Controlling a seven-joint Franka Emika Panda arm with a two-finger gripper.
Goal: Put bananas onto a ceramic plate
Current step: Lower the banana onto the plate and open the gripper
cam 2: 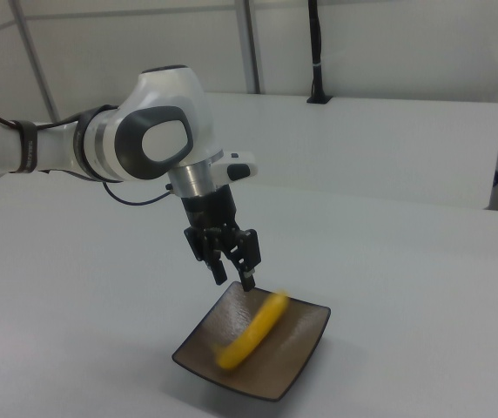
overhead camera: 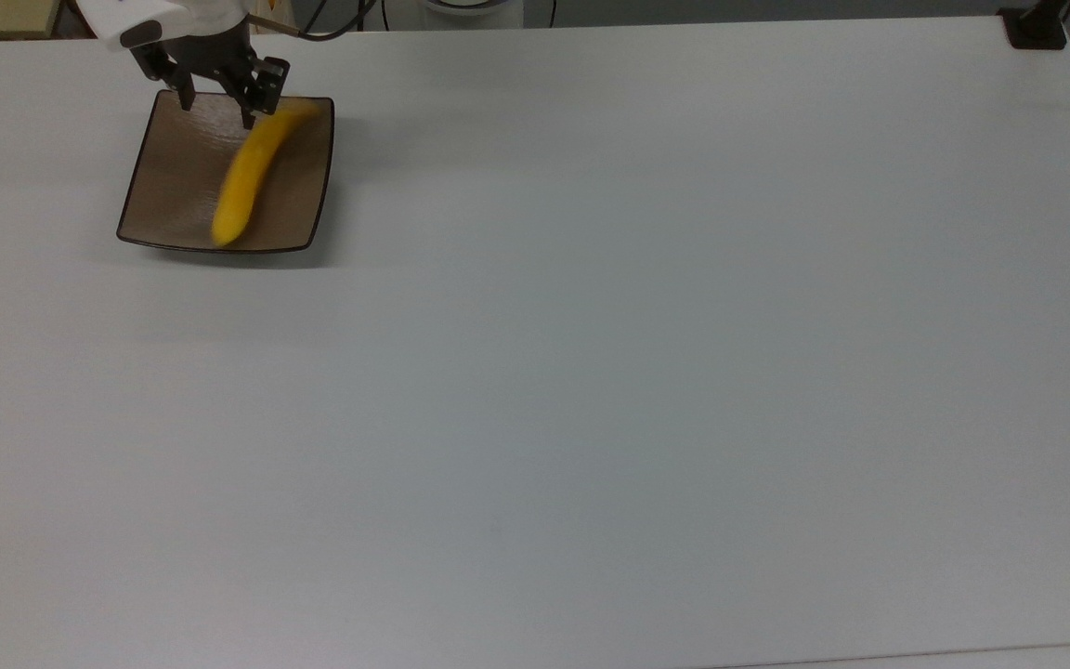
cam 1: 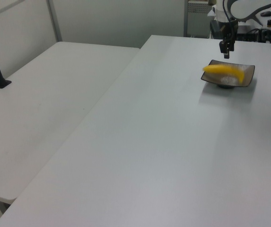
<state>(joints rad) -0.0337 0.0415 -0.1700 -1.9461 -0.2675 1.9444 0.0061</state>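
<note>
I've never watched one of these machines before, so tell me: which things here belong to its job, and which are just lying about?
Part of the job:
- the bright yellow curved banana, lying on the plate
- the square glossy brown ceramic plate
- the black two-finger gripper, open above the plate

Just there:
- the white table
- the black stand foot at the table's corner
- a second white table alongside

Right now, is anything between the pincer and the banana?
Nothing. In the right view the open pincer hangs just above the banana, which sits over the brown plate, with bare air between them.
</note>
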